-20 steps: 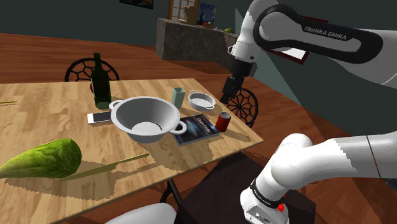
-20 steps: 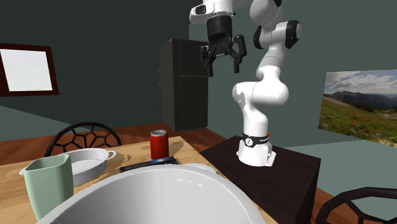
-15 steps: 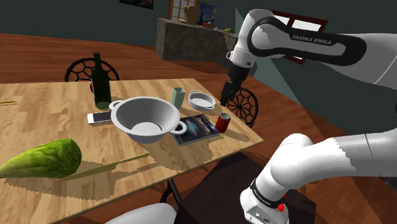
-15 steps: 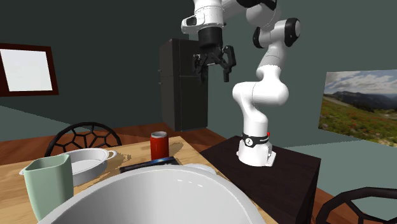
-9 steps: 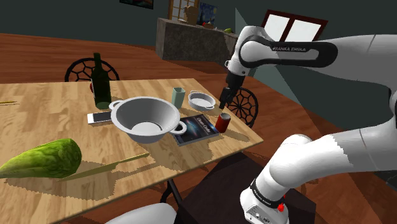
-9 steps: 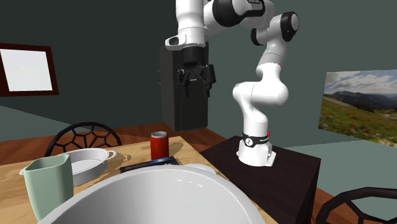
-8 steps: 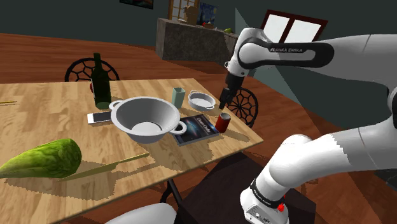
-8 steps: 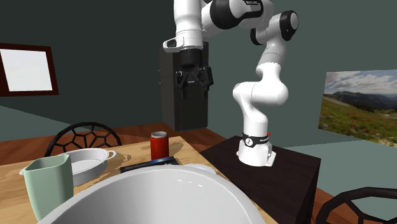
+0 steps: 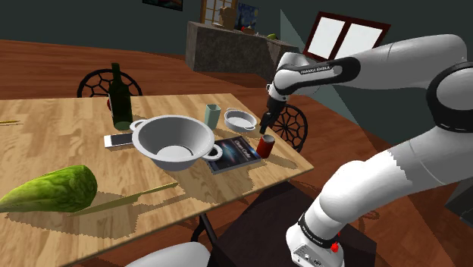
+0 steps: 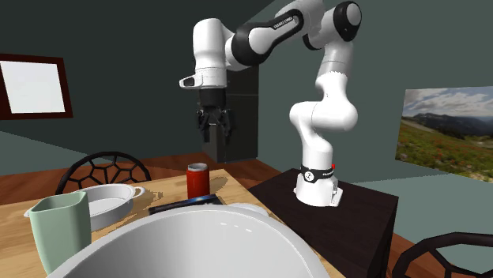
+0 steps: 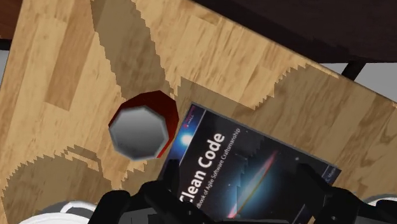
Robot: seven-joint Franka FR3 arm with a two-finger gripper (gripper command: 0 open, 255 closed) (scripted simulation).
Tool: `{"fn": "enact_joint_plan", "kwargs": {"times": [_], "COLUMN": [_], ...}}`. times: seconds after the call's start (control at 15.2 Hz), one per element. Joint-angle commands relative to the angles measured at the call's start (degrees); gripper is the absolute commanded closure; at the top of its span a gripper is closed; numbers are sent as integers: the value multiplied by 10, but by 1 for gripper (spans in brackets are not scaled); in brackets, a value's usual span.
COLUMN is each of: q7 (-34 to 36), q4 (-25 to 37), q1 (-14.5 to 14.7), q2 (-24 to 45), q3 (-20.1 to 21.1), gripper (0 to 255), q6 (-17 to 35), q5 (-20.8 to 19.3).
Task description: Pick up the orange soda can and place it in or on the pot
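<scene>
**Shoulder view.** The end effector (image 9: 264, 124) hangs directly above the red soda can (image 9: 265, 145), close to its top but not in contact. The can stands upright on the wooden counter (image 9: 61, 136), near the edge at this view's right. It sits just beside the right corner of a dark book (image 9: 236, 152) that lies flat. The grey pot (image 9: 163, 136) rests to the left of the book, well apart from the can. Beyond the pot are a pale green cup (image 9: 213, 115) and a small white dish (image 9: 240, 118). A dark bottle (image 9: 120, 98) stands at the far left of the pot, and a phone (image 9: 119, 140) lies against the pot's left side.

**Second exterior view.** The end effector (image 10: 213, 130) points downward, with clear air between it and the can (image 10: 197, 180) below. The can is upright at the far edge of the counter. The pot's rim (image 10: 197, 221) lies in the near foreground, with the cup (image 10: 59, 225) at this view's left.

**Wrist view.** The end effector (image 11: 229, 207) is spread, with its two fingers standing wide apart and pinching nothing. The can's grey top (image 11: 139, 130) is seen from above. It is offset toward one finger rather than centred between the two. The can's side meets the corner of the book (image 11: 248, 165), titled "Clean Code".
</scene>
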Motion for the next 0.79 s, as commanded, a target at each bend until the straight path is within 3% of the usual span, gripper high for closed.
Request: {"fn": "enact_joint_plan", "kwargs": {"times": [0.0,0.46,0.73], "q7": [-19,-96,-111], "q4": [9,59,57], "q1": [-5,-15,-16], "q2": [37,178,209], "q3": [-17,-69,-74], "gripper": [0,0,0], "q6": [32,130,162], "q5": [-2,26,41]}}
